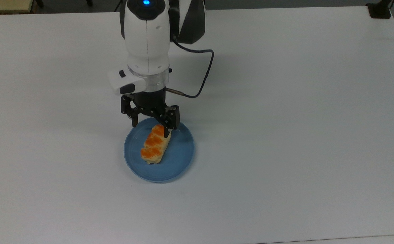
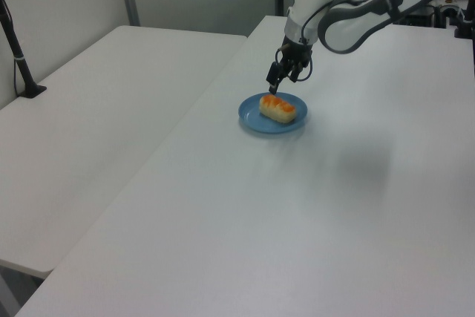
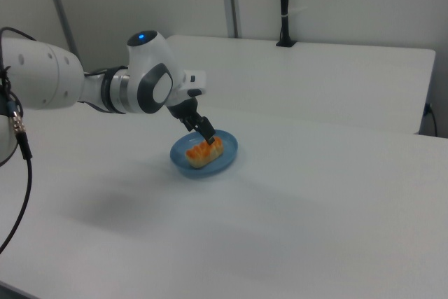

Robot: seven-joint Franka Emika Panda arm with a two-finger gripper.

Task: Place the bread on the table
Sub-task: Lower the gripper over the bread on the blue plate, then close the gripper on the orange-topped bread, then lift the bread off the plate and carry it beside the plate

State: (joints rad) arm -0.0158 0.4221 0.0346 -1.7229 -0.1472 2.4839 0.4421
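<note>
Gripper (image 1: 150,129) points down, fingers spread and holding nothing, above the plate's (image 1: 180,159) 12 o'clock edge in the top view; bread (image 1: 155,144) lies on the plate, mid-table (image 1: 285,135).

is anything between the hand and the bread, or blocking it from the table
Nothing visible. The open hand hangs right over the bread on the blue plate, and the white table lies bare all around.

The end effector (image 1: 150,130) hides the bread's (image 1: 155,145) far end; the table (image 1: 285,135) is cropped.
</note>
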